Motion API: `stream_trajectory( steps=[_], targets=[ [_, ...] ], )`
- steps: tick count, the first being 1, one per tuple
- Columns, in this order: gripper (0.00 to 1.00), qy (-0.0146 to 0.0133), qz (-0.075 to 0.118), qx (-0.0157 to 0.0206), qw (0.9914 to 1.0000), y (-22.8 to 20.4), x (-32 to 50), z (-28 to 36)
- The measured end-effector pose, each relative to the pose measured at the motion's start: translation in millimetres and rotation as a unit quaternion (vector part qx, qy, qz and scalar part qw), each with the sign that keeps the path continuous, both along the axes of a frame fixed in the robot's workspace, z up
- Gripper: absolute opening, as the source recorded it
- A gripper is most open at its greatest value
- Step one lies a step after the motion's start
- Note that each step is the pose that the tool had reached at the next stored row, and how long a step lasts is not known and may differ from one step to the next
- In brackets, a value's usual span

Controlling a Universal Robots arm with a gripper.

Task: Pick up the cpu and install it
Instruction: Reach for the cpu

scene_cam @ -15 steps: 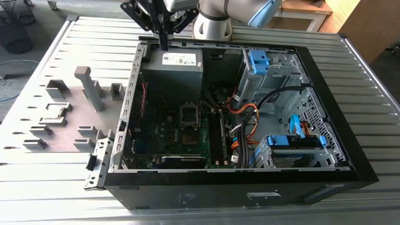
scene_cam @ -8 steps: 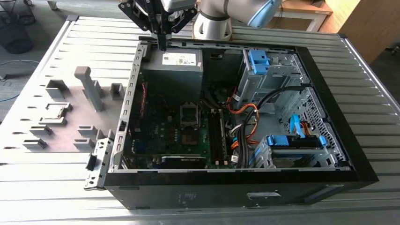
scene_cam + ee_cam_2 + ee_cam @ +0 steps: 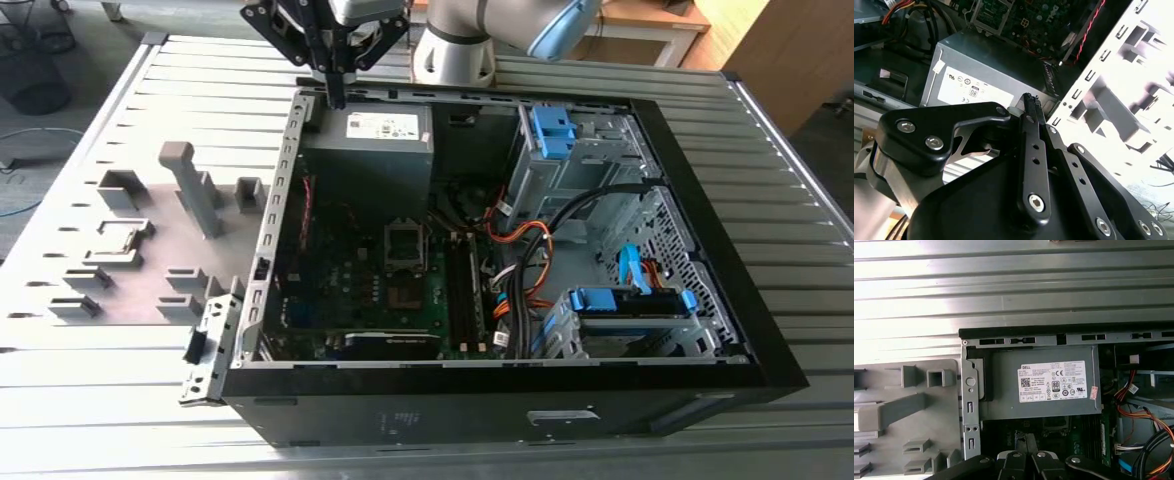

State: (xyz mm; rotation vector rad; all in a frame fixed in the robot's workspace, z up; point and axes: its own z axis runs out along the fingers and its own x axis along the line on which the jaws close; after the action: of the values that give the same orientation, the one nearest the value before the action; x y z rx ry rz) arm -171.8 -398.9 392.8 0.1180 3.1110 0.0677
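Step in hand: pick-up, not yet made. The gripper [image 3: 334, 97] hangs above the rear corner of the open computer case [image 3: 747, 330], at the exterior view's upper left. Its fingers are drawn together with nothing seen between them. In the first wrist view the power supply [image 3: 1039, 390] lies directly below the camera, so the tool stands over the power supply and not over the motherboard.

Location of the task's thing: the cpu [image 3: 118, 238] appears to sit as a pale flat square in a grey holder on the fixture tray [image 3: 160, 290]. The tray is outside the case, on the slatted table [image 3: 80, 400], toward the exterior view's left. The cpu is well apart from the gripper, nearer the exterior camera and further to that view's left. It is not touched by anything (identification is by shape and tone only; its surface detail cannot be made out).

Destination: the socket [image 3: 404, 243] on the motherboard [image 3: 360, 285], near the middle of the case floor. Whether its bracket is raised cannot be told.

Judgement: installation has not begun. Grasping so thin a chip calls for the fingers parted, squared to two opposite edges, and brought down level so the holder walls are not struck.
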Motion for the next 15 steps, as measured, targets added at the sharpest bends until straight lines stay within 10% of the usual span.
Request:
stream_trajectory(
  steps=[15],
  targets=[
    [0.11, 0.0000, 0.000, 0.0000, 1.00000, 0.0, -23.1, -1.1]
  ],
)
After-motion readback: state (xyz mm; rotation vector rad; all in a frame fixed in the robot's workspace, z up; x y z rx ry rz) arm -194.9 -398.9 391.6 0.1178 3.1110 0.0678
